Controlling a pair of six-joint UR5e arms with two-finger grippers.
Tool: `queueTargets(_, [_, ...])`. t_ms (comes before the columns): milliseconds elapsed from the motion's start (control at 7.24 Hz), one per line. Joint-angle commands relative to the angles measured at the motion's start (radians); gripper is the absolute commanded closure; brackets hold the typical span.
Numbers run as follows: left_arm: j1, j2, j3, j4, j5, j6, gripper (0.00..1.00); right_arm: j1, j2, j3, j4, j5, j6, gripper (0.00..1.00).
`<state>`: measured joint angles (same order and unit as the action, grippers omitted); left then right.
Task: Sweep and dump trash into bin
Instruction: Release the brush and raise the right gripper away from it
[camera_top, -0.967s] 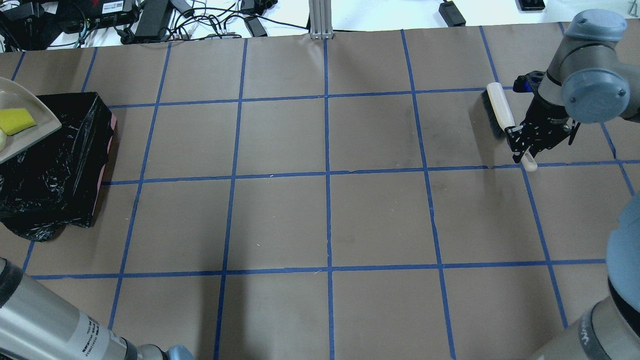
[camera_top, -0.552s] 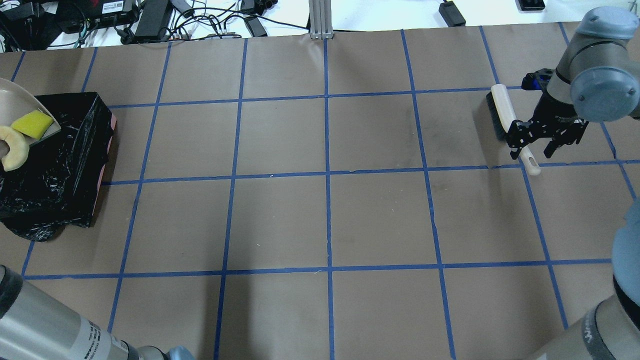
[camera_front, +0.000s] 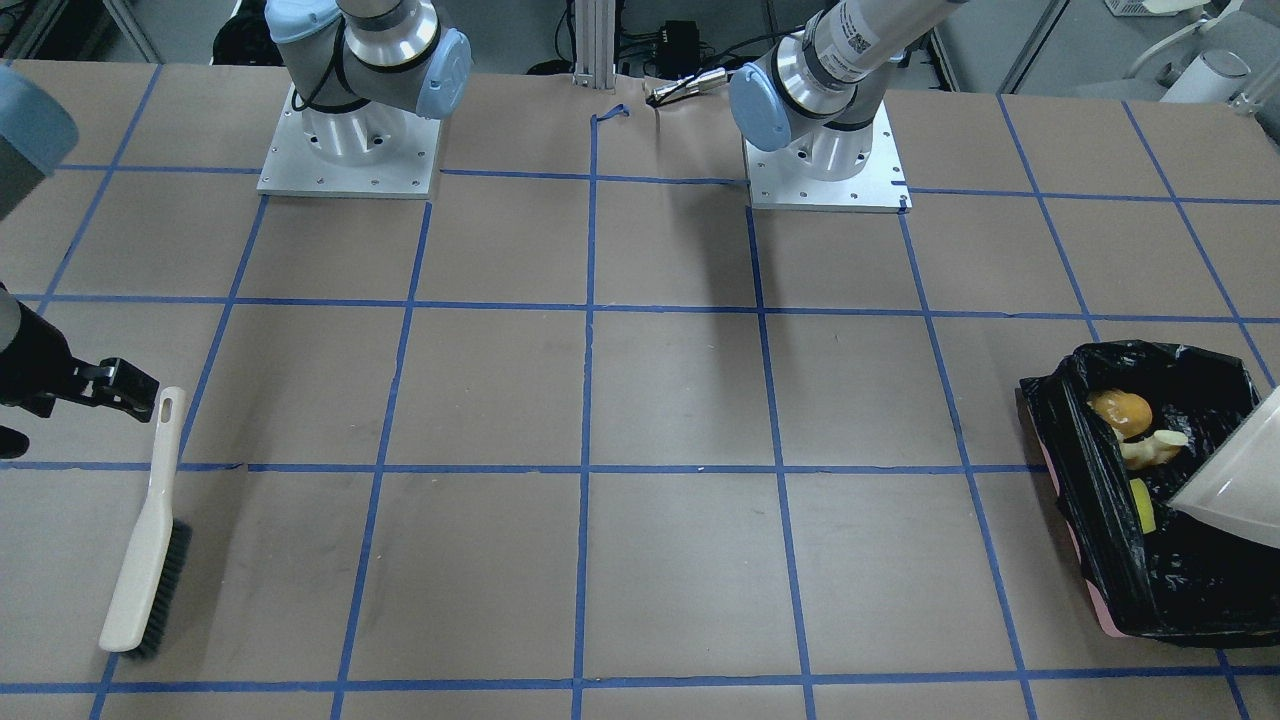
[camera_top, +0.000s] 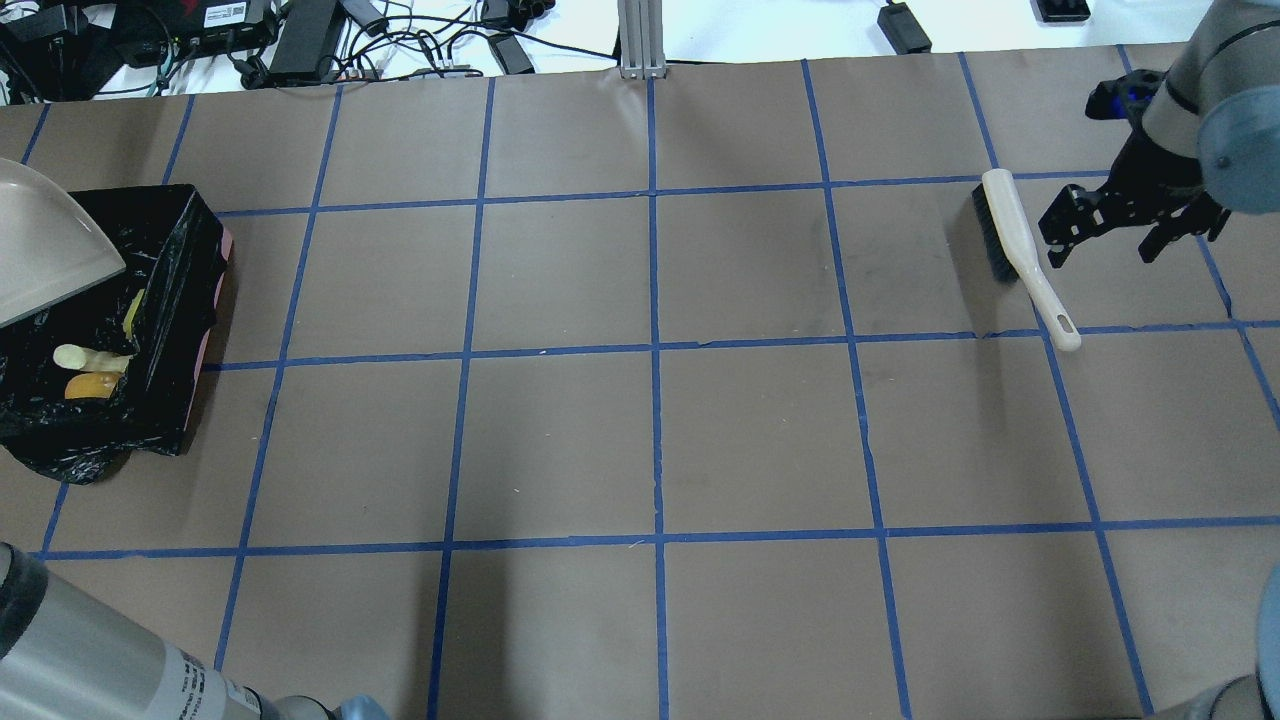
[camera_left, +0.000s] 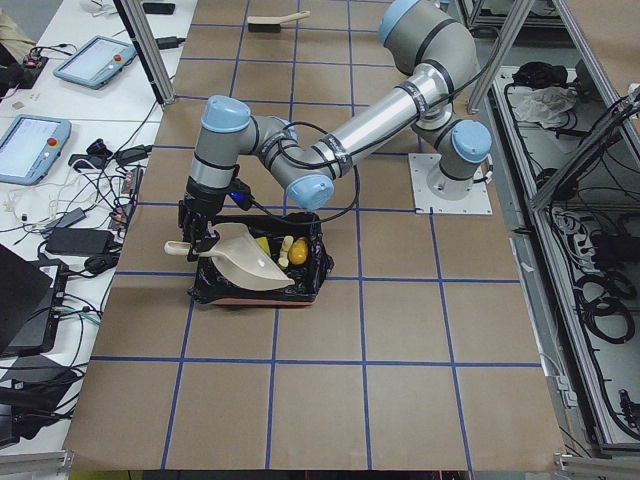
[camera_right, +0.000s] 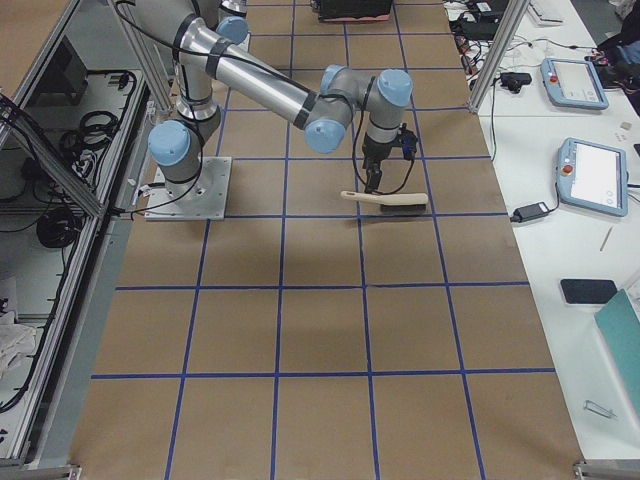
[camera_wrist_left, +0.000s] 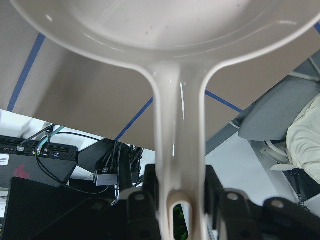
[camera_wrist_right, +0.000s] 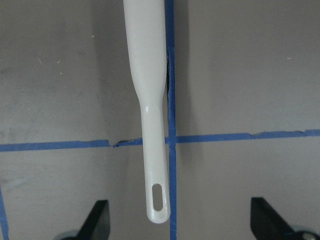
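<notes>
The bin (camera_top: 165, 400), lined with a black bag, stands at the table's left end. The golden-brown lump (camera_front: 1120, 410), the cream crescent (camera_front: 1152, 447) and the yellow wedge (camera_front: 1141, 505) lie inside the bin (camera_front: 1160, 590). My left gripper (camera_wrist_left: 181, 200) is shut on the handle of the beige dustpan (camera_wrist_left: 170, 30), which hangs tilted and empty over the bin (camera_top: 45, 245). My right gripper (camera_top: 1120, 235) is open and empty, above the brush (camera_top: 1020, 255) that lies flat on the table. The brush handle (camera_wrist_right: 150, 100) lies well below the open fingers, apart from them.
Cables and power supplies (camera_top: 300, 35) lie beyond the table's far edge. A metal post (camera_top: 640, 40) stands at the middle of the far edge. The two arm bases (camera_front: 350, 150) sit on the robot's side of the table. Blue tape lines grid the brown surface.
The dustpan has tipped and the yellow wedge and the cream crescent have slid from it into the bin. My right gripper has let go of the brush handle and risen above it.
</notes>
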<state>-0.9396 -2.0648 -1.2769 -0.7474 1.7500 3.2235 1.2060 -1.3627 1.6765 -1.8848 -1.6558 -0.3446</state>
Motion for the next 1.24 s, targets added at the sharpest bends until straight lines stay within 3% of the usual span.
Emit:
queueTargets(0, [0.001,0.014,-0.007,-0.015,-0.056,0.002,1.0,0.01,-0.149,-0.011,0.062,0.004,0.003,0.0])
queueTargets(276, [-0.001,0.022,0.008,-0.056,-0.082,-0.019,1.0,0.076,-0.191,-0.027,0.111,0.002,0.111,0.0])
queueTargets(691, [-0.033,0.057,0.031,-0.169,-0.125,-0.15,1.0,0.315,-0.188,-0.041,0.112,0.021,0.214,0.0])
queueTargets(1105, [-0.166,0.052,0.031,-0.294,-0.125,-0.559,1.0,0.326,-0.159,-0.038,0.119,0.031,0.213,0.0])
